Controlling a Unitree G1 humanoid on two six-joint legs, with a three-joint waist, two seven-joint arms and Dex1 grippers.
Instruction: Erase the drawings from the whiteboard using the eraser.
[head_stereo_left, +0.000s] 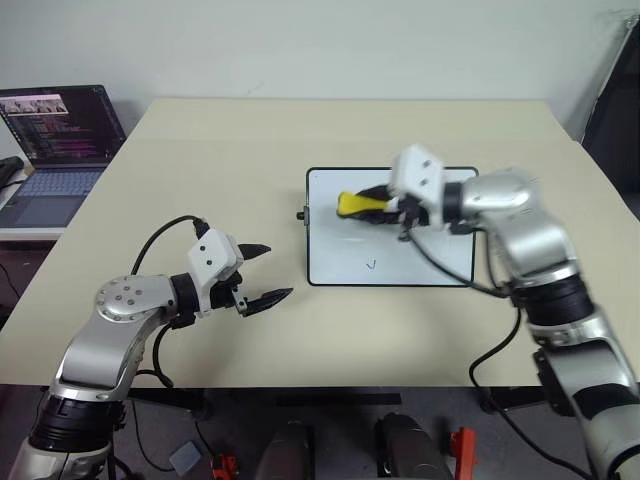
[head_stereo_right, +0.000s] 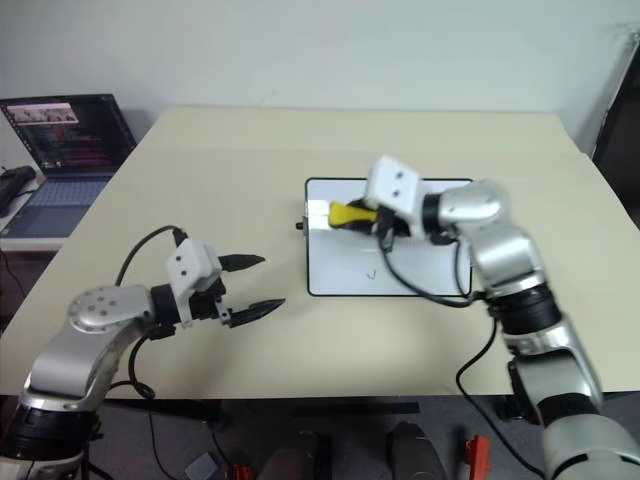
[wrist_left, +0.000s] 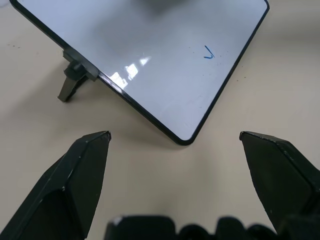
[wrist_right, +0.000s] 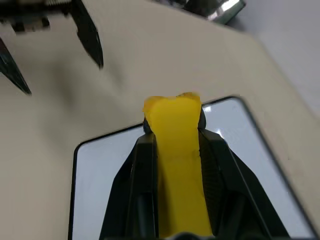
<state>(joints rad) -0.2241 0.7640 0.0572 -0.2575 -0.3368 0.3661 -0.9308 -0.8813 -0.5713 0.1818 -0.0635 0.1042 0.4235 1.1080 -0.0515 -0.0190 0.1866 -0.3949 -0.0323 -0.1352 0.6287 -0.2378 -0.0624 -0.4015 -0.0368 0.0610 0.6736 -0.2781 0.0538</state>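
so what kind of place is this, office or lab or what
Probably an office or lab workspace: a plain beige table against a bare white wall, an open laptop with code-like text on a side desk, and a small whiteboard laid flat on the table.

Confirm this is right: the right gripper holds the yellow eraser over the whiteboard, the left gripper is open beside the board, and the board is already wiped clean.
Not quite. The whiteboard is not clean: one small blue mark remains near one edge, plain in the left wrist view. The rest stands: the right gripper is shut on the eraser, and the left gripper is open.
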